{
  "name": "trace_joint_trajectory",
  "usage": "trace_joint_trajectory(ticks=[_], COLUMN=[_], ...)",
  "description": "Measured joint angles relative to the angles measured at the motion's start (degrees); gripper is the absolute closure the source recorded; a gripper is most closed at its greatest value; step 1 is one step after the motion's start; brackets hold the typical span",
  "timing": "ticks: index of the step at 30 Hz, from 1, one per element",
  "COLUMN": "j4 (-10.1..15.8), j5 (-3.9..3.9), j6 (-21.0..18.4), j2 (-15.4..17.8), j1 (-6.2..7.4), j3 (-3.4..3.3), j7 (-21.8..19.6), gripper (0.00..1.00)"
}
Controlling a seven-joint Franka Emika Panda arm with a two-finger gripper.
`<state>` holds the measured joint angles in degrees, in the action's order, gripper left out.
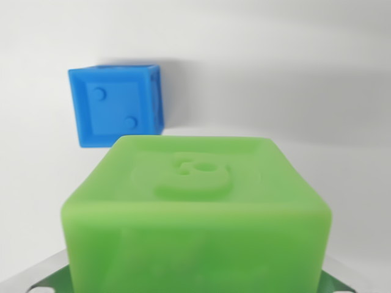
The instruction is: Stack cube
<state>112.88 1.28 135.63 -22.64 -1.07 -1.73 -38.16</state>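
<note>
Green cube (197, 213): fills the lower middle of the wrist view, very close to the camera, its top face showing a raised moulded shape. Its lower edge runs out of the picture.
Blue cube (117, 113): behind the green cube and toward the wrist view's left, resting on the white desk (317, 79). The face toward the camera has a recessed panel with two round studs. It sits slightly turned, so a narrow side face shows on its right.
Gap between cubes: in this view the blue cube's lower edge meets the green cube's far top edge; whether they touch cannot be told.
Open room: bare white desk lies right of the blue cube, above it, and to its left.
Hand: only pale and green corners show beside the green cube's base; it is closed, holding the cube.
</note>
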Motion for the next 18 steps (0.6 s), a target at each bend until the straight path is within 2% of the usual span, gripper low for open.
trace_joint_trajectory(ticks=[18], j4=[-2.45], j5=[-0.08], j6=[-2.91], j2=[0.43], j1=[2.66], j3=[0.01], j7=[-3.07], gripper=[1.00])
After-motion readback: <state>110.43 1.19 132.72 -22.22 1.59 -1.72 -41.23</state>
